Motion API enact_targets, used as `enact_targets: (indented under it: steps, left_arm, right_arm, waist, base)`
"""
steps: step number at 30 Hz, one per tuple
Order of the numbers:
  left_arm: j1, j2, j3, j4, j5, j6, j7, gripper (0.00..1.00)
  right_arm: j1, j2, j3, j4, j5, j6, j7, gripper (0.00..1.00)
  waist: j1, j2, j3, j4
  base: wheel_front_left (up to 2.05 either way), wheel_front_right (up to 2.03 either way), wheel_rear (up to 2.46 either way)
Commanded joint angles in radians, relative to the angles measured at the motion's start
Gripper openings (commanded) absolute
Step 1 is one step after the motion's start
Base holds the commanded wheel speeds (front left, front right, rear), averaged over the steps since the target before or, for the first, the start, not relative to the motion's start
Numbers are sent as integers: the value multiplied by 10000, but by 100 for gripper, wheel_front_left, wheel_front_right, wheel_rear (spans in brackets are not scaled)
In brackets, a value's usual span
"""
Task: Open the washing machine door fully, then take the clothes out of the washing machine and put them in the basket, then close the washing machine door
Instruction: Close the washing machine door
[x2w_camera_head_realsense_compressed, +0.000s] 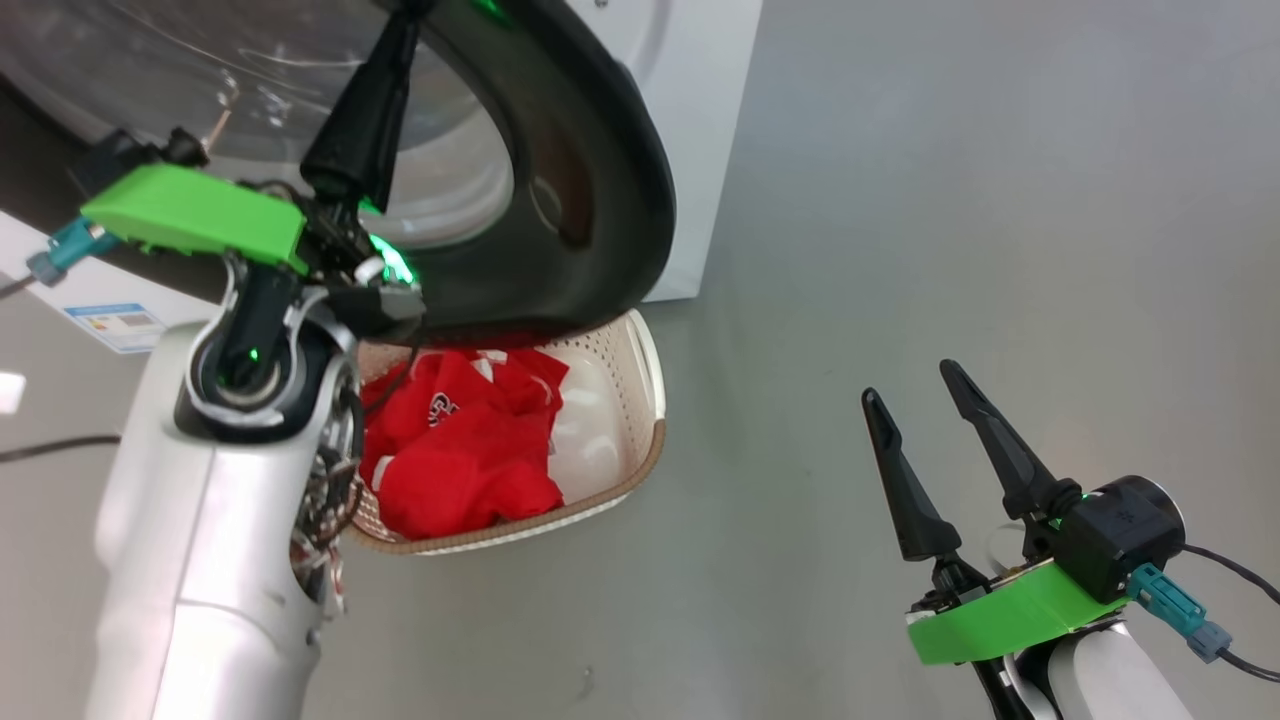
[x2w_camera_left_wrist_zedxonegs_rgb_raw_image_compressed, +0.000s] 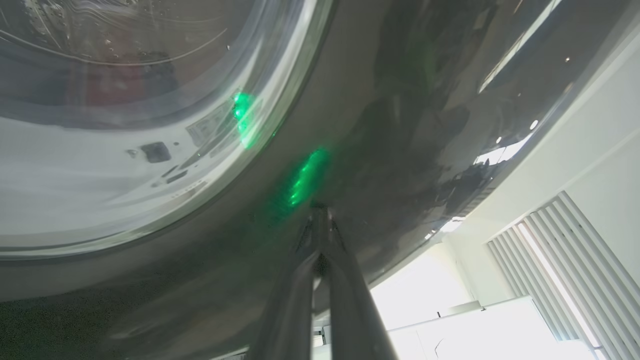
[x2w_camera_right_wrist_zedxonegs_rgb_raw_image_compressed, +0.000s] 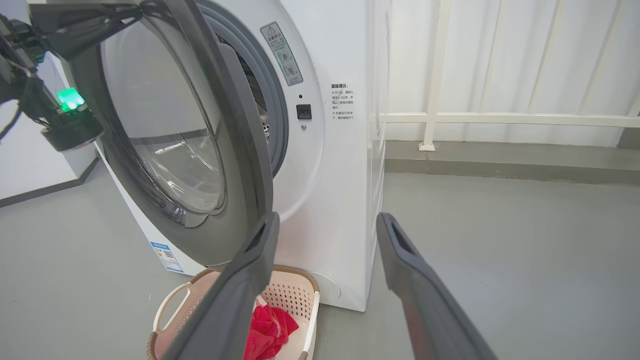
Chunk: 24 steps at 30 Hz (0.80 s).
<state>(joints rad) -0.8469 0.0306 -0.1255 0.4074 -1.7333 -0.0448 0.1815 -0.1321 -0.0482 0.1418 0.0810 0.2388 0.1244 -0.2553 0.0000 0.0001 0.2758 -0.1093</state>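
Directly ahead of the left gripper (x2w_camera_left_wrist_zedxonegs_rgb_raw_image_compressed: 320, 216), whose jaws are pressed together with nothing between them, the washing machine door (x2w_camera_left_wrist_zedxonegs_rgb_raw_image_compressed: 400, 110) blocks the way. Its glossy black ring meets the fingertips, and the bulging clear window curves off to one side (green light glints on both). Below those jaws, under the partly open door, the basket (x2w_camera_head_realsense_compressed: 645, 455) sits on the smooth grey floor (x2w_camera_head_realsense_compressed: 950, 200). It is a cream perforated plastic tub with a brown woven-look rim and a white loop handle. Inside it lie the clothes (x2w_camera_head_realsense_compressed: 460, 450), a crumpled bright red garment with white trim, heaped on the side nearer the left arm. The right gripper (x2w_camera_head_realsense_compressed: 907, 385) stands well apart from the basket, jaws spread and empty. Beyond them rises the washing machine (x2w_camera_right_wrist_zedxonegs_rgb_raw_image_compressed: 345, 200), boxy and white, with a grey rubber ring, a small blue sticker (x2w_camera_right_wrist_zedxonegs_rgb_raw_image_compressed: 165, 254) low on its front and a white railing (x2w_camera_right_wrist_zedxonegs_rgb_raw_image_compressed: 500, 119) off to one side.
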Motion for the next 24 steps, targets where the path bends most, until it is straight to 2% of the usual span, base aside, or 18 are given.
enact_targets:
  steps: [1,24]
  left_arm:
    - [-510,197,239,-45,67,-168,-93,0]
    - [-2069,384,348,1090,350,-701,44,0]
  right_arm:
    - [-315,-20,219,-306,110,63,-65,100]
    - [-640,-20,132,-512,102,63,-65,100]
  waist:
    - [0,-1,160,-139]
    - [0,-1,1185,-729]
  base:
    - [0,0,0]
    - [0,0,0]
